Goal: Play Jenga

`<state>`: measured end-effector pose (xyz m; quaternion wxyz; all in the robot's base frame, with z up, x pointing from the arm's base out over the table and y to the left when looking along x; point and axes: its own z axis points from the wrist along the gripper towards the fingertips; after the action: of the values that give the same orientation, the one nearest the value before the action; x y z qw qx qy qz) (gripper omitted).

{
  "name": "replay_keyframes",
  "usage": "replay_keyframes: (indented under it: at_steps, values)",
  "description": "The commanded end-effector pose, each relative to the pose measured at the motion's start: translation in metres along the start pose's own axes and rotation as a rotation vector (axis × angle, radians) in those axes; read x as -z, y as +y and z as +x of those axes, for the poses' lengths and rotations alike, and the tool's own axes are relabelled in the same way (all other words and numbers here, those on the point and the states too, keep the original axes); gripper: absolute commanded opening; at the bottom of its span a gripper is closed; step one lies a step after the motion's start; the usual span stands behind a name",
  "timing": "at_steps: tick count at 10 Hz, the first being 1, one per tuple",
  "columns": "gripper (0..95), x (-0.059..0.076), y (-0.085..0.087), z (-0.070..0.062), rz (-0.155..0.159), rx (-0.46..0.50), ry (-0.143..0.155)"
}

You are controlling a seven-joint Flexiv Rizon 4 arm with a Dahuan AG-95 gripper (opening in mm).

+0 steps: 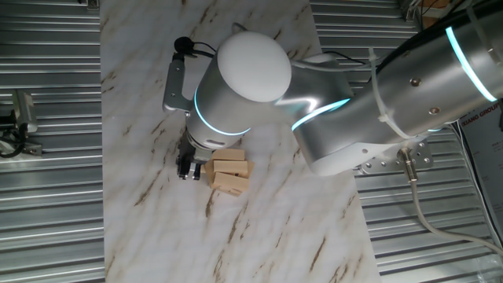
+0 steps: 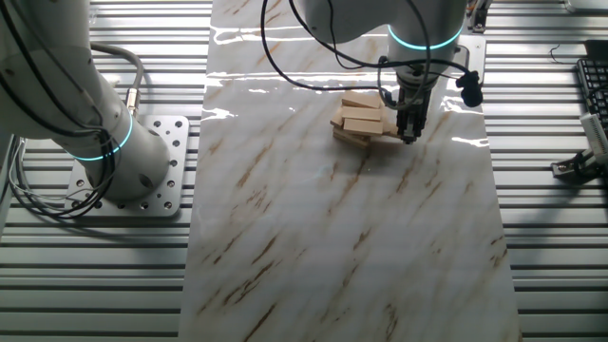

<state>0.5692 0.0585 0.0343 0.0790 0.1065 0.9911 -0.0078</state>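
The Jenga blocks [image 1: 229, 174] are a small stack of pale-tan wooden blocks in crosswise layers on the marble board [image 1: 149, 236]. In the other fixed view the stack [image 2: 357, 122] sits at the far middle of the board [image 2: 342, 237]. My gripper [image 1: 188, 170] points down with its black fingers close together, right beside the end of the stack and low to the board. In the other fixed view the gripper [image 2: 408, 131] stands against the stack's right side. I see no block between the fingers. The wrist hides part of the stack from above.
A black camera mount with a cable [image 1: 178, 71] sticks out from the wrist. The arm's base [image 2: 133, 161] stands on a perforated plate left of the board. Ribbed metal tabletop [image 1: 47, 220] surrounds the board. A keyboard [image 2: 595, 95] lies at the far right.
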Motion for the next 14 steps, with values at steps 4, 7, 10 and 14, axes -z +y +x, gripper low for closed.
replay_keyframes:
  at_steps: [4,7,10,14]
  values:
    - [0.0,-0.0010,0.0000,-0.0011,-0.002,0.003,-0.013]
    - [0.0,-0.0016,0.0002,-0.0037,-0.004,0.004,-0.015]
    - [0.0,-0.0015,0.0005,-0.0057,-0.003,0.004,-0.014]
    - [0.0,-0.0020,0.0009,-0.0084,-0.005,0.004,-0.022]
